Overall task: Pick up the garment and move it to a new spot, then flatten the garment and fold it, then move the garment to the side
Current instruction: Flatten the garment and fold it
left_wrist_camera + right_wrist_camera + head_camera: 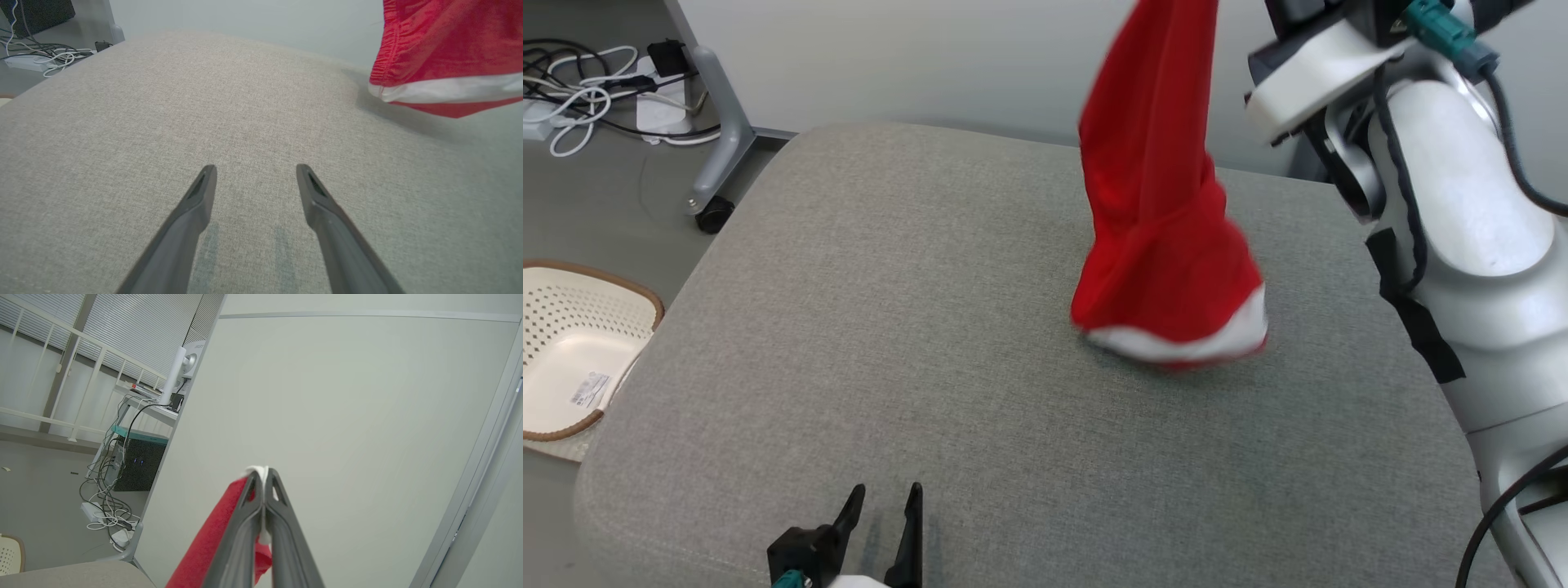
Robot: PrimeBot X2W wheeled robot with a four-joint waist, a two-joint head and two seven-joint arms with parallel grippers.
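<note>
Garment [1168, 245], red w/ white hem band: hanging vertically over grey cushion [890, 343], right of centre; hem close to surface, contact unclear. Right gripper [263, 473]: raised, fingers clenched on garment top edge, white trim pinched btwn tips. Left gripper [886, 490]: low at cushion near edge, fingers spread, holding nothing. Basket [572, 359]: on floor, left of cushion.

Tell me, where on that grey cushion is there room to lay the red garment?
Left and middle of the cushion lie bare, between its far edge and the open left tool at the near edge. The right is crowded: the red garment dangles from the shut right tool, beside the white arm.
</note>
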